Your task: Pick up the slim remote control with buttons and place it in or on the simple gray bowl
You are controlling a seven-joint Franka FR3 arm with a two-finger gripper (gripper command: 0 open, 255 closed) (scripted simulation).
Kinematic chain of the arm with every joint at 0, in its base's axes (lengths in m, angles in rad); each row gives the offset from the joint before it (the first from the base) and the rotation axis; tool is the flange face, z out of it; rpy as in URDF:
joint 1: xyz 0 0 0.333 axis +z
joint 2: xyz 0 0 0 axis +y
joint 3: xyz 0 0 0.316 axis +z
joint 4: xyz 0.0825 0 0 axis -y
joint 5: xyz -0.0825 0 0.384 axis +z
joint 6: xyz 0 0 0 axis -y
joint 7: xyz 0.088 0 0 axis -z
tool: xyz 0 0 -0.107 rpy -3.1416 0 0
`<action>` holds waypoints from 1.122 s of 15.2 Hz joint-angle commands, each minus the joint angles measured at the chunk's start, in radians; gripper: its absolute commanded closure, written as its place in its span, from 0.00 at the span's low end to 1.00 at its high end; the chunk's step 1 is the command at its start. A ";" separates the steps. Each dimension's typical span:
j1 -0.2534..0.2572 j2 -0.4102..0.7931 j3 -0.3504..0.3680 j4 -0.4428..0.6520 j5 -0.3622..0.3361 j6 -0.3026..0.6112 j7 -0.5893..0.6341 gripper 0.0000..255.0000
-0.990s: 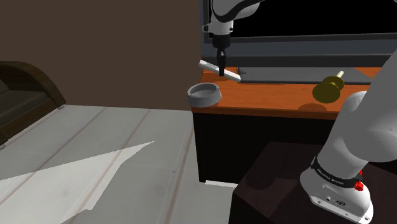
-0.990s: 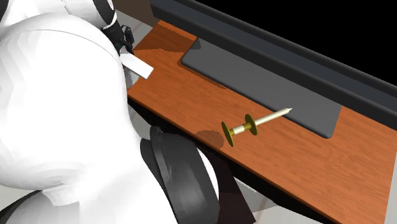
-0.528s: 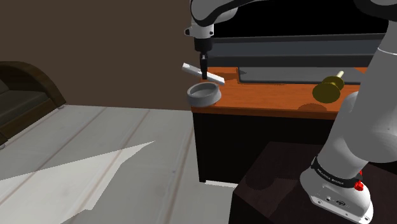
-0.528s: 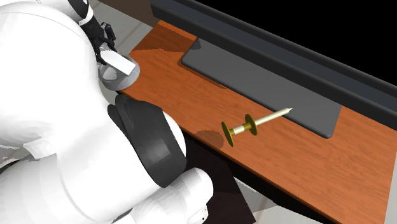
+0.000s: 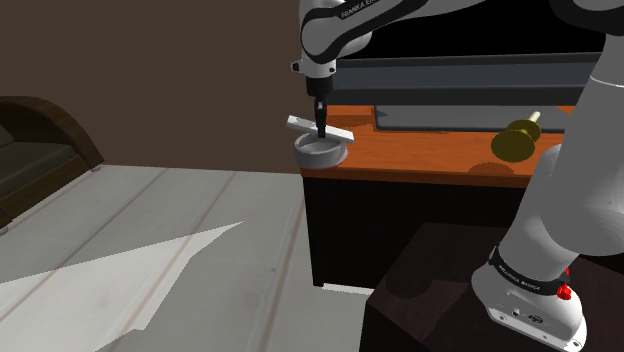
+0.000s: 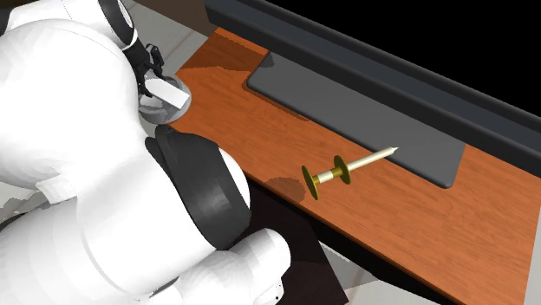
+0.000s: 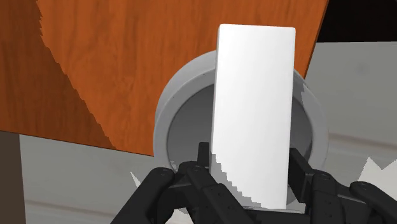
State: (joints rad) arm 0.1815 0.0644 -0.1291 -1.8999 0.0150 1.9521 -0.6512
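Note:
My gripper (image 5: 321, 129) is shut on a plain white slim remote (image 5: 343, 133), clasping it across its middle so it lies roughly level. The remote hangs just above the grey bowl (image 5: 320, 155), which sits at the corner of the reddish wooden table (image 5: 430, 150). In the wrist view the black fingers (image 7: 203, 160) press both long sides of the remote (image 7: 254, 102), and the bowl's rim (image 7: 167, 111) rings it from below. In the second exterior view the remote (image 6: 170, 94) lies over the bowl (image 6: 181, 86), partly hidden by the white arm.
A brass-coloured spindle with a cream shaft (image 6: 342, 169) lies mid-table. A dark grey mat (image 6: 347, 104) runs along the back, below a dark frame and a black area. The stand (image 5: 430, 290) is at lower right; a dark sofa (image 5: 40, 140) stands far left.
The gripper carried the remote toward the shoulder view's left and downward, from above the table's back part to just over the bowl. Its grip stayed the same.

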 commanded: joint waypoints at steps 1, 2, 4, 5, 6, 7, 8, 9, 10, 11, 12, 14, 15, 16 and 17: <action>0.000 0.010 0.001 -0.014 0.002 0.024 0.000 1.00; 0.000 0.014 0.001 -0.023 0.002 0.037 -0.001 1.00; 0.000 0.019 0.001 -0.036 0.003 0.055 -0.001 1.00; 0.000 0.019 0.001 -0.036 0.003 0.055 -0.001 1.00; 0.000 0.019 0.001 -0.036 0.003 0.055 -0.001 1.00; 0.000 0.019 0.001 -0.036 0.003 0.055 -0.001 1.00; 0.000 0.019 0.001 -0.036 0.003 0.055 -0.001 1.00; 0.000 0.019 0.001 -0.036 0.003 0.055 -0.001 1.00; 0.000 0.019 0.001 -0.036 0.003 0.055 -0.001 1.00; 0.000 0.019 0.001 -0.036 0.003 0.055 -0.001 1.00; 0.000 0.019 0.001 -0.036 0.003 0.056 -0.001 0.00; 0.000 0.019 0.001 -0.037 0.003 0.055 -0.001 0.00; 0.000 0.018 0.001 -0.037 0.003 0.055 -0.001 0.00; 0.000 0.018 0.001 -0.037 0.003 0.055 -0.001 0.00; 0.000 0.019 0.001 -0.036 0.003 0.055 -0.001 0.00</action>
State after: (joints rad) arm 0.1817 0.0831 -0.1284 -1.9363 0.0180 2.0074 -0.6523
